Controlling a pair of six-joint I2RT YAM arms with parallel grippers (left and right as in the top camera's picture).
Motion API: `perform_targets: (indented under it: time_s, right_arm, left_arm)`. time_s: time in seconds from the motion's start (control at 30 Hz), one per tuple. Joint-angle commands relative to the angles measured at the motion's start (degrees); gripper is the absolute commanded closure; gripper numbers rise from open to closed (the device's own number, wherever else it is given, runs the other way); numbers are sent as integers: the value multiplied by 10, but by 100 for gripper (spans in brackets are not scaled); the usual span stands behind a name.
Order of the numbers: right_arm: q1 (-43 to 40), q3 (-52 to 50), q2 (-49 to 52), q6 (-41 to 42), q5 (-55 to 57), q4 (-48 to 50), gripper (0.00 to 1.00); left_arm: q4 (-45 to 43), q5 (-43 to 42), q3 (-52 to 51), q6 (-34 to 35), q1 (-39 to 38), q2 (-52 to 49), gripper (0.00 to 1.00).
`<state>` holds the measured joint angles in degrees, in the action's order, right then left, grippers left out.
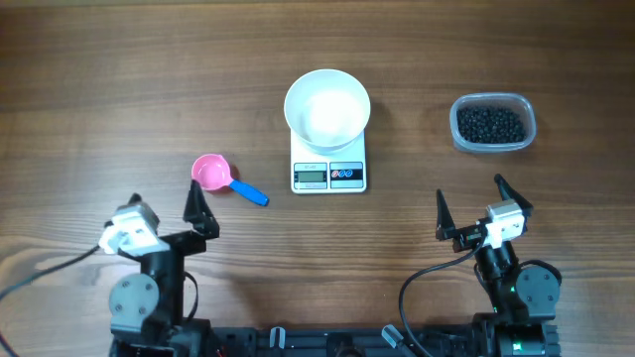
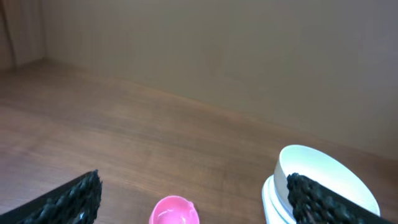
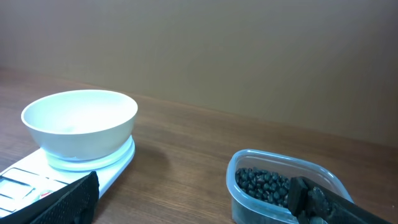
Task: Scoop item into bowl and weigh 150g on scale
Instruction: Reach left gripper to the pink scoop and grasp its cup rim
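Overhead, item (image 1: 490, 123) in tub (image 1: 494, 148) at right, left wrist, pink scoop (image 2: 174, 211), bowl (image 2: 326, 171)

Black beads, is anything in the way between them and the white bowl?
No, nothing visible. Only bare table lies between the beads in their clear tub and the empty bowl, which sits on the scale.

You get soft, even light with faint shadows. Your left wrist view is blurry; the bowl (image 1: 327, 107) looks washed out overhead
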<state>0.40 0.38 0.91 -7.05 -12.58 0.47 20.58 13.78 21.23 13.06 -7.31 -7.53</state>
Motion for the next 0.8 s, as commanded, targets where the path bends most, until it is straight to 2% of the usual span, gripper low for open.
perform_targets:
  time_s: [0.0,0.07,0.17,0.23,0.3,0.47,0.57,0.67,0.7,0.77]
  right_arm:
    - [3,-1,1,10,8,3,0]
    - [3,-1,1,10,8,3,0]
    - [3,-1,1,10,8,3,0]
    - [3,-1,1,11,8,3,0]
    - [3,-1,1,10,8,3,0]
    - [3,-1,1,10,8,3,0]
    - [3,-1,1,10,8,3,0]
    - [3,-1,1,10,8,3,0]
    - [3,-1,1,10,8,3,0]
    - [3,-1,1,10,8,3,0]
  left_arm:
    - [18,19,87,46,5,-87,0]
    - [42,21,141,80,5,-148,0]
    - [130,15,233,112,5,-243,0]
    - [190,-19,305,112,5,-312,0]
    - [213,-84,340,112,5,-354,0]
    - [230,-172,342,113,5,-404,0]
    - [234,-256,342,112,5,-435,0]
    - [235,-218,342,123,5,-466,0]
    - [239,-191,342,158,5,-477,0]
    - [268,-113,342,269,5,-505,17]
